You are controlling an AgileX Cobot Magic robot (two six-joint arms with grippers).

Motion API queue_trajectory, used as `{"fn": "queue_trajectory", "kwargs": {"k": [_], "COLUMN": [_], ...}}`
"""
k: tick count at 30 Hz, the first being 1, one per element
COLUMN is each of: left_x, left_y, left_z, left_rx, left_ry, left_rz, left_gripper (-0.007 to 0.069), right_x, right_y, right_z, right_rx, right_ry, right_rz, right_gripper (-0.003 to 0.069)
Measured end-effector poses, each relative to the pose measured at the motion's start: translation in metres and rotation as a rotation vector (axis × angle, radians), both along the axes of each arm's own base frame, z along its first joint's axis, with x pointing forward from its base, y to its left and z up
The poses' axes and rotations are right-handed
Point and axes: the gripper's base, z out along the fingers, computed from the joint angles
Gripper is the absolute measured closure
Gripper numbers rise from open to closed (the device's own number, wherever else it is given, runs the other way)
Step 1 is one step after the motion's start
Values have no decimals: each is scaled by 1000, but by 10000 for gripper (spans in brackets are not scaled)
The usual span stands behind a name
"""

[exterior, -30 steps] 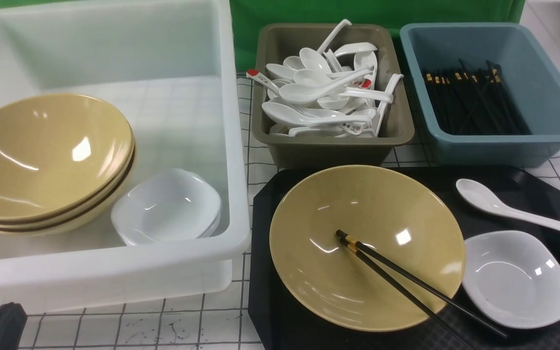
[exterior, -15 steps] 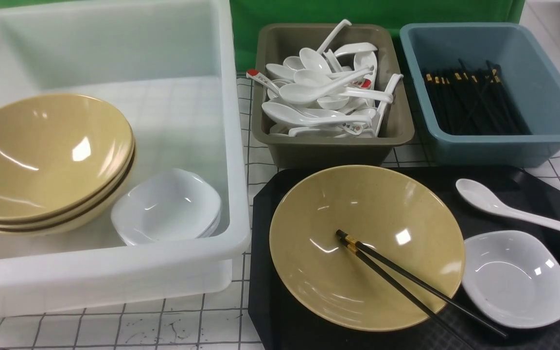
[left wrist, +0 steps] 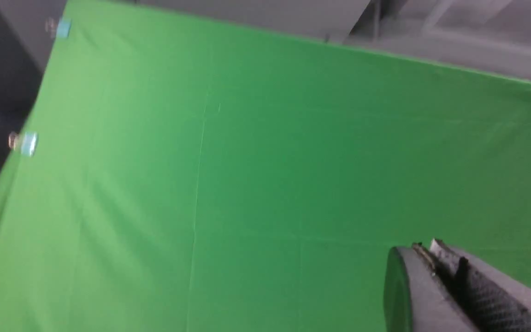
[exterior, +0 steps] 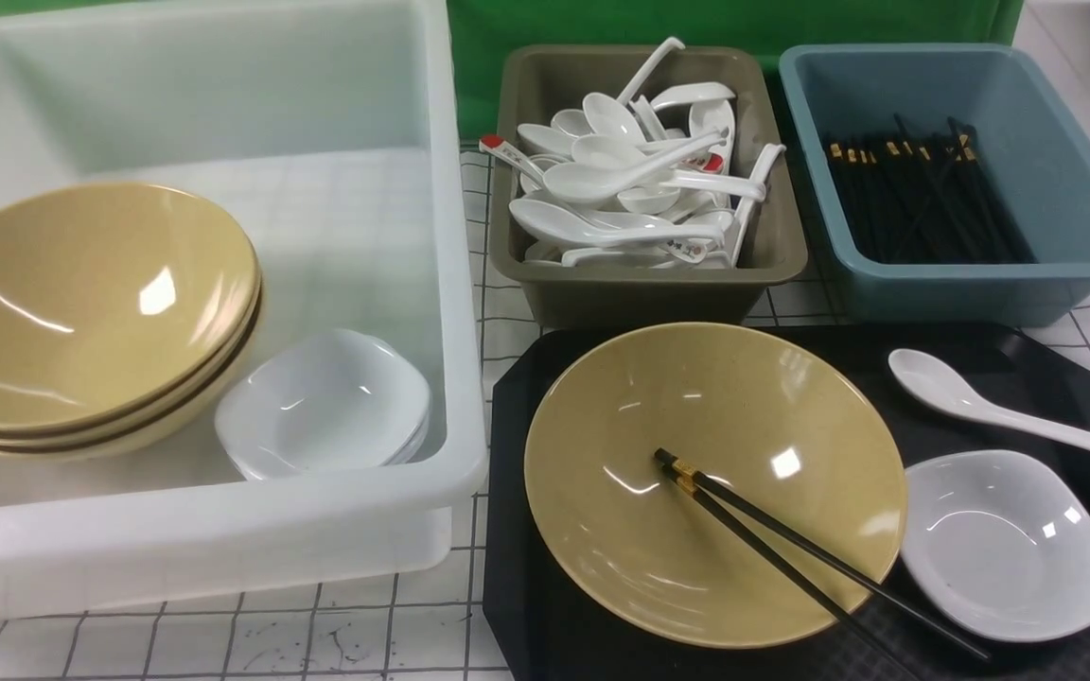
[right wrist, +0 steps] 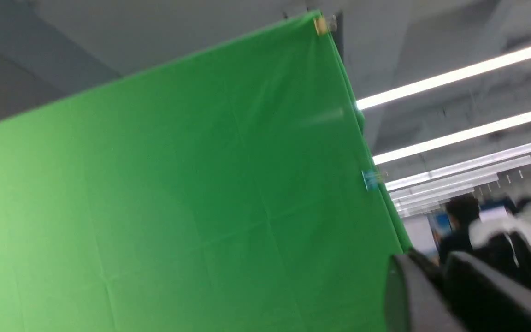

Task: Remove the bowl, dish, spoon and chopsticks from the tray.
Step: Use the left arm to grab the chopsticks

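Four things lay on the tray [exterior: 531, 615], none of them lifted yet: the bowl [exterior: 744, 416] in the tray's middle, the chopsticks [exterior: 791, 549] with their gold-banded ends inside the bowl and their thin ends over its rim toward the tray's near edge, the dish [exterior: 1009, 549] at the tray's near right corner, and the spoon [exterior: 980, 407] just behind the dish.

One second before, a dark part of an arm showed beyond the tray's left side, at the near corner of the front view. Now it was gone, and no arm stood over the tray. I judged that the clearing had not really begun and that both arms were drawn back.

In its wrist view the left gripper [left wrist: 420, 246] pointed at the green cloth [left wrist: 247, 184] with its jaws pressed together and empty. The right gripper [right wrist: 427, 263] also held nothing. Its jaws stood near to each other, but I could not tell whether they were fully closed.

To the left of the tray stood the white bin [exterior: 223, 530], holding a pile of yellow bowls [exterior: 81, 303] and some small white dishes [exterior: 327, 402] beside it. Behind the tray stood the brown bin [exterior: 640, 293] with a heap of white spoons [exterior: 621, 180], a few of them red-marked. At the tray's far right corner stood the blue bin [exterior: 961, 288] with a bundle of black chopsticks [exterior: 914, 199]. Probably each thing on the tray belonged with its like.
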Motion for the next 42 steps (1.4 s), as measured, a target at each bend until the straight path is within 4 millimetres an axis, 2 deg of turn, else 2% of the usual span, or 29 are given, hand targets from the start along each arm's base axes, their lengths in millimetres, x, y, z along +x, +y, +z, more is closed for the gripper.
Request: {"fn": "queue_trajectory", "kwargs": {"k": [1, 2, 3, 5, 6, 8, 9, 10, 12, 13, 14, 15, 16, 19, 20, 21, 22, 23, 24, 26, 30, 31, 32, 33, 36, 37, 38, 42], "left_x": [5, 14, 18, 52, 55, 86, 99, 111, 122, 138, 145, 145, 154, 166, 169, 172, 178, 178, 187, 192, 205, 207, 208, 212, 227, 227, 235, 245], "left_y": [0, 0, 0, -2, -2, -8, -13, -20, -32, -51, -64, -64, -90, -131, -146, -149, -166, -170, -188, -201, -241, -247, -248, -257, -275, -275, -282, -288], "left_z": [18, 35, 33, 57, 57, 63, 63, 62, 59, 55, 51, 51, 42, 28, 25, 23, 19, 19, 14, 11, -11, -16, -17, -26, -55, -55, -71, -101], "left_rx": [-3, -7, -7, -26, -27, -44, -39, -19, 40, 141, 218, 218, 357, 512, 544, 552, 603, 622, 708, 783, 1114, 1176, 1191, 1294, 1460, 1466, 1502, 1568], "left_ry": [75, 137, 159, 349, 366, 568, 666, 762, 883, 1011, 1075, 1075, 1159, 1252, 1269, 1278, 1286, 1281, 1264, 1240, 1103, 1073, 1065, 1015, 952, 944, 955, 989], "left_rz": [1, 0, 0, -15, -17, -63, -94, -130, -193, -283, -349, -349, -486, -690, -756, -766, -824, -836, -877, -901, -967, -973, -973, -975, -961, -959, -954, -957], "left_gripper": [631, 631, 631, 631, 631, 631, 631, 631, 631, 631, 631, 631, 631, 631, 627, 627, 616, 614, 589, 569, 435, 400, 400, 352, 259, 256, 238, 228], "right_x": [-4, -3, -4, 4, 5, 14, 21, 25, 30, 34, 36, 36, 36, 32, 30, 30, 29, 28, 27, 27, 27, 28, 28, 29, 31, 31, 33, 37], "right_y": [0, 0, 0, -1, -1, -1, -1, -1, -2, -1, 0, 0, 3, 12, 15, 16, 19, 20, 23, 23, 25, 25, 25, 25, 27, 27, 28, 29], "right_z": [18, 26, 30, 44, 46, 47, 41, 38, 29, 18, 11, 10, 0, -13, -16, -18, -20, -21, -23, -25, -25, -25, -25, -24, -23, -24, -27, -38], "right_rx": [-21, -49, -55, -117, -123, -137, -147, -161, -195, -253, -295, -306, -376, -521, -588, -602, -678, -698, -765, -791, -832, -838, -838, -838, -835, -832, -824, -794], "right_ry": [37, 96, 95, 262, 275, 403, 530, 585, 709, 846, 925, 940, 1050, 1194, 1215, 1223, 1219, 1215, 1199, 1195, 1173, 1162, 1160, 1146, 1106, 1106, 1097, 1074], "right_rz": [-15, -33, -37, -66, -67, -66, -61, -62, -59, -46, -28, -25, 28, 175, 235, 248, 302, 313, 352, 365, 384, 383, 383, 383, 380, 382, 382, 381], "right_gripper": [608, 619, 620, 622, 622, 622, 622, 622, 622, 622, 622, 622, 622, 622, 622, 622, 622, 622, 622, 622, 622, 622, 622, 622, 622, 622, 621, 620]}}
